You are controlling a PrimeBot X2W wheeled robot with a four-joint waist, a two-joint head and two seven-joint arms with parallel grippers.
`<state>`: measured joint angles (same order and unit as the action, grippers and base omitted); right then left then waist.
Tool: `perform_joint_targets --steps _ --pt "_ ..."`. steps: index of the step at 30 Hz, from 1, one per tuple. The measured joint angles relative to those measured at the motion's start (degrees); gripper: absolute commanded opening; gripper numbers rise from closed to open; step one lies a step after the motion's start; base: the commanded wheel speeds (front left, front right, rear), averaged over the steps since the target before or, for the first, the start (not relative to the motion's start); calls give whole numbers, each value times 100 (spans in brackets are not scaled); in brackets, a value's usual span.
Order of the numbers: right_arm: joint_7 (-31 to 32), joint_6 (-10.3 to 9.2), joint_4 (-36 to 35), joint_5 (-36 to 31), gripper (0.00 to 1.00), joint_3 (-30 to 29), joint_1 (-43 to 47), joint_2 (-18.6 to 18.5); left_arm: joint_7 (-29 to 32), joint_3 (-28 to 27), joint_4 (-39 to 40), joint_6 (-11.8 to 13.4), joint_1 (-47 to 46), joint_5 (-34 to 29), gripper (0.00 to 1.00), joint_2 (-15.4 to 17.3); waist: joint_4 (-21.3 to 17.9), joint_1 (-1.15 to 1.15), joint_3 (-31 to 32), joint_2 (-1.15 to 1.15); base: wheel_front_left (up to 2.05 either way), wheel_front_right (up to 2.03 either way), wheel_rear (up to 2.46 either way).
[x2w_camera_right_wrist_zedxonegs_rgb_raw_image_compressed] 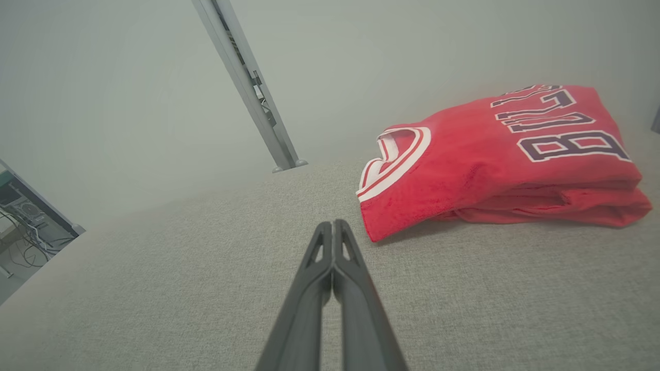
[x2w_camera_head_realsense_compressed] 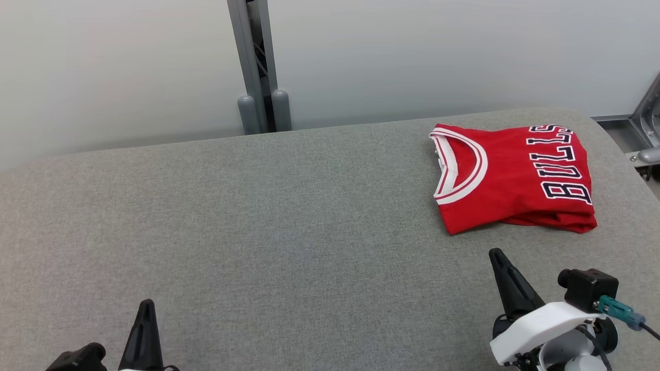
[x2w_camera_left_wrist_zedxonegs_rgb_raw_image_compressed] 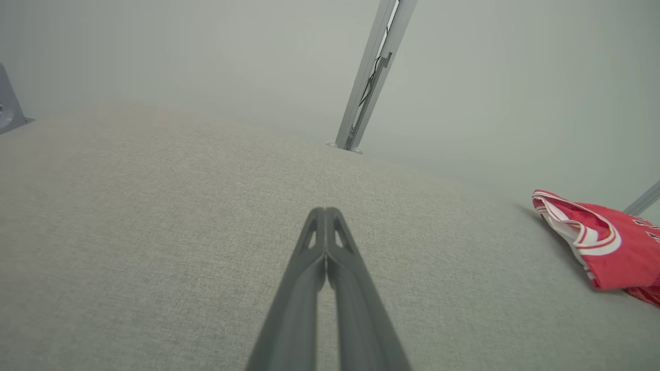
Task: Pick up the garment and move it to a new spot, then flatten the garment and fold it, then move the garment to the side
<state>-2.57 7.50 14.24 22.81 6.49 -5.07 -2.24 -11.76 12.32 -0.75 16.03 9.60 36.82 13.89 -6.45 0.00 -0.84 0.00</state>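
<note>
The garment (x2w_camera_head_realsense_compressed: 510, 178) is a red jersey with a white-trimmed collar and dark BULLS lettering. It lies folded in a compact rectangle at the far right of the grey padded table (x2w_camera_head_realsense_compressed: 289, 242). My right gripper (x2w_camera_head_realsense_compressed: 496, 253) hovers just in front of it, shut and empty, a short gap short of the near fold. In the right wrist view the garment (x2w_camera_right_wrist_zedxonegs_rgb_raw_image_compressed: 495, 159) sits ahead and to the right of the right gripper (x2w_camera_right_wrist_zedxonegs_rgb_raw_image_compressed: 333, 224). My left gripper (x2w_camera_head_realsense_compressed: 147, 304) is at the lower left, shut and empty, far from the garment (x2w_camera_left_wrist_zedxonegs_rgb_raw_image_compressed: 603, 247); its fingertips meet in the left wrist view (x2w_camera_left_wrist_zedxonegs_rgb_raw_image_compressed: 325, 211).
A grey metal post (x2w_camera_head_realsense_compressed: 256, 67) rises behind the table's far edge against a pale wall. More metal framing (x2w_camera_head_realsense_compressed: 647, 134) stands past the table's rounded right corner. The table top stretches bare and wide to the left of the jersey.
</note>
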Motion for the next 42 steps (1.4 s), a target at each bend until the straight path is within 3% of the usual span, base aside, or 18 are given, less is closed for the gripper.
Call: perform_joint_targets --steps 17,42 --pt "215 -1 181 1585 0 -187 -169 -16 302 -417 -285 -519 -294 1299 0 -197 93 1 9 0 0 0 0" --pt "501 -1 372 3397 0 -435 -417 -40 673 -927 -600 -1146 -662 2786 0 -437 228 1 23 0 0 0 0"
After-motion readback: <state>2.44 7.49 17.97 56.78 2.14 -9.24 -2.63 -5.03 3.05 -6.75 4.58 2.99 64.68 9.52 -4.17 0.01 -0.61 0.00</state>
